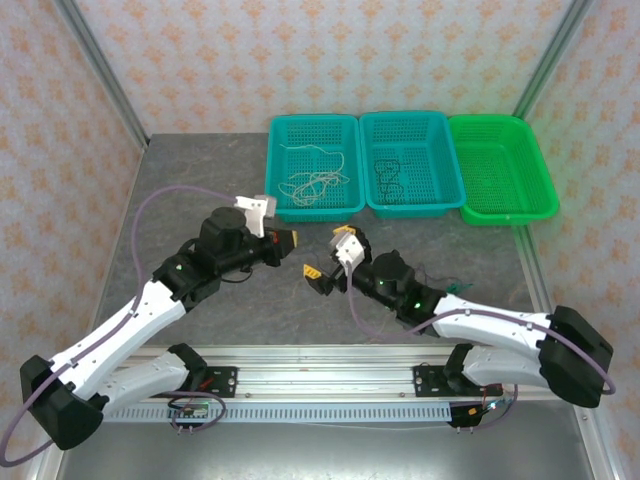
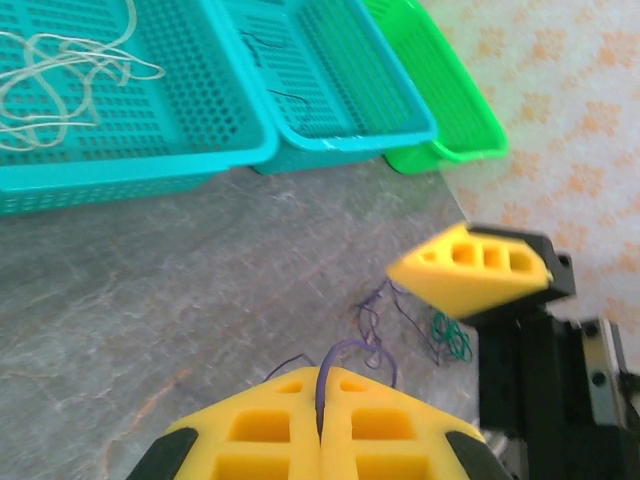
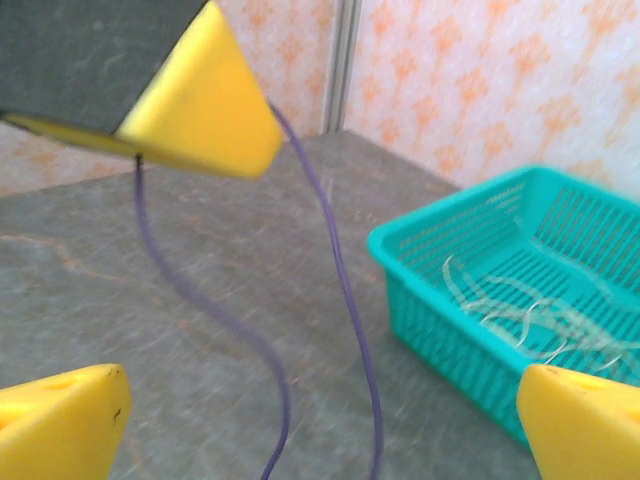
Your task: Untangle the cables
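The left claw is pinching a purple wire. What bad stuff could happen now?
1. The purple wire hangs from the shut left claw, right between the fingers of the open right claw. It could snag there if either arm moves.
2. On the table, the wire's loops lie close beside a green wire. Pulling up might drag that one along and tighten the tangle.
3. The wire is thin, so it might slip out of the grip.

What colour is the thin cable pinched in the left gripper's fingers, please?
The cable is purple, clearest in the right wrist view.
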